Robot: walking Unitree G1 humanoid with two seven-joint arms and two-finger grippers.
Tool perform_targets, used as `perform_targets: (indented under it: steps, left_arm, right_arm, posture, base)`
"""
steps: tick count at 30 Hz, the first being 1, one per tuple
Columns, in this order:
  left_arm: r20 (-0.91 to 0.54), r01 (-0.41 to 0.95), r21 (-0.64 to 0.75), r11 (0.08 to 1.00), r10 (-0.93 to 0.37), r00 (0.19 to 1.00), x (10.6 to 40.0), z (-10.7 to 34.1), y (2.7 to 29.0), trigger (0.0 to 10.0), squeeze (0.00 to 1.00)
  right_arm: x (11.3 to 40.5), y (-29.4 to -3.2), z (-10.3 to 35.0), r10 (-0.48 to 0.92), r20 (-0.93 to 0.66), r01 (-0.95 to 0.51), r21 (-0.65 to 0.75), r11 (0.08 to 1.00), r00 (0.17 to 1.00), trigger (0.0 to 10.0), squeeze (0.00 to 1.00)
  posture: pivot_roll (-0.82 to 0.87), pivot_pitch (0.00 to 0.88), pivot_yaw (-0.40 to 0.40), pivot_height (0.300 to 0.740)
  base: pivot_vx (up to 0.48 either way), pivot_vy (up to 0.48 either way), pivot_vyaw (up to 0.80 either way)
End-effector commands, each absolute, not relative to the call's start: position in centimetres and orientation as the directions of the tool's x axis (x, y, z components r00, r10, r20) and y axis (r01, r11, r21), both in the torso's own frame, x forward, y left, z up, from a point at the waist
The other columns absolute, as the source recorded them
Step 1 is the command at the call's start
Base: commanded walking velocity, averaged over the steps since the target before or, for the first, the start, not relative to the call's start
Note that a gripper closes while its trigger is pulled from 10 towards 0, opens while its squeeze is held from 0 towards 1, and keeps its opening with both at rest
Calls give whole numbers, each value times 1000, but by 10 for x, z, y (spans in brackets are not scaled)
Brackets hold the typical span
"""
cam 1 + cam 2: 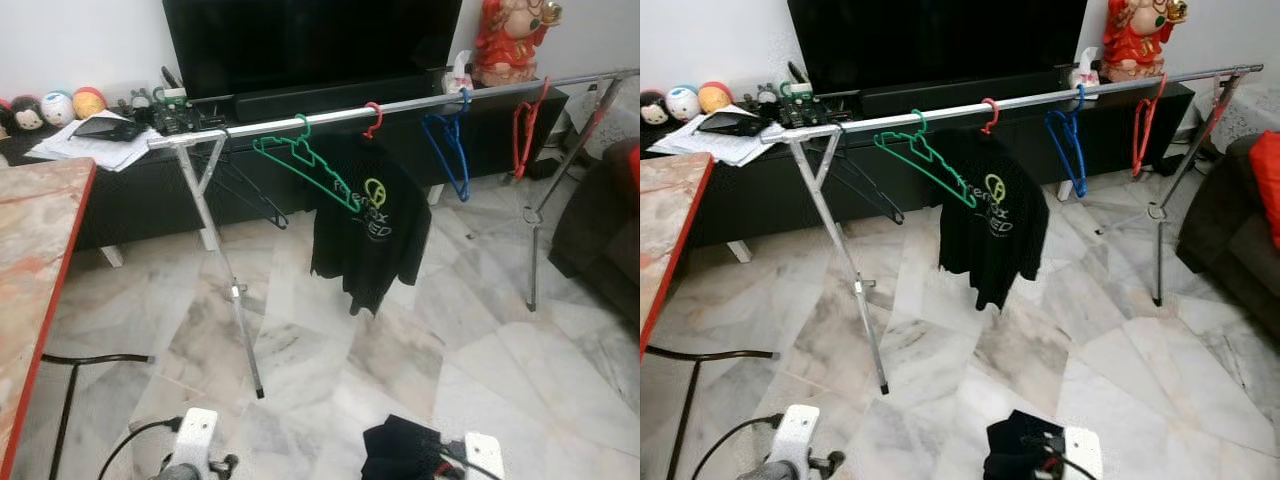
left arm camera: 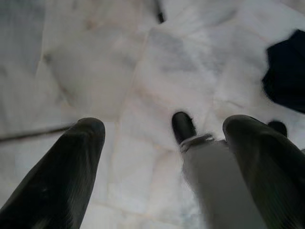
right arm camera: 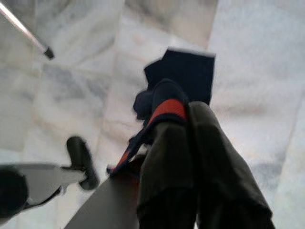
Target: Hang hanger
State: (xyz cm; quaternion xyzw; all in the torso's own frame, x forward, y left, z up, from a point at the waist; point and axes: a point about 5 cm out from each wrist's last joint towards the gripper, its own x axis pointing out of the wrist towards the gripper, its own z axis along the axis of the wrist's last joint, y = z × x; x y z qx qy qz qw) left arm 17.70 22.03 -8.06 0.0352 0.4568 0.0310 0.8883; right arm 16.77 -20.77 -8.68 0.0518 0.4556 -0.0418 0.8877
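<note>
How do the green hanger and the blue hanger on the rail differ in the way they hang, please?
The green hanger is swung out at a slant, its body running sideways along the rail; the blue hanger hangs almost straight down. The green one sits left of the black T-shirt, the blue one to its right. Both are bare plastic hangers hooked over the same rail.

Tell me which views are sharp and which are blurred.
Left and right eye views: evenly lit and sharp, the rail and black T-shirt crisp. Left wrist view: soft, the open left end effector smeared. Right wrist view: blurred around the dark cloth.
</note>
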Motion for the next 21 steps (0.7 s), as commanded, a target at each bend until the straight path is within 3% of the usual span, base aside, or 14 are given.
perform_targets:
  steps: [1, 21]
  left_arm:
    - [-819, -52, 89, 995, 102, 565, 172, -82, 223, 10000, 0]
    - [-828, 11, 81, 997, 61, 557, 163, -88, 213, 10000, 0]
  right_arm:
    - [173, -207, -84, -22, -799, 101, 49, 994, 601, 10000, 0]
    - [169, -225, -82, -52, -787, 130, 36, 991, 615, 10000, 0]
  posture:
    - [-85, 0, -28, 740]
    - [-98, 0, -39, 740]
  base:
    - [0, 0, 0]
    - [0, -13, 0]
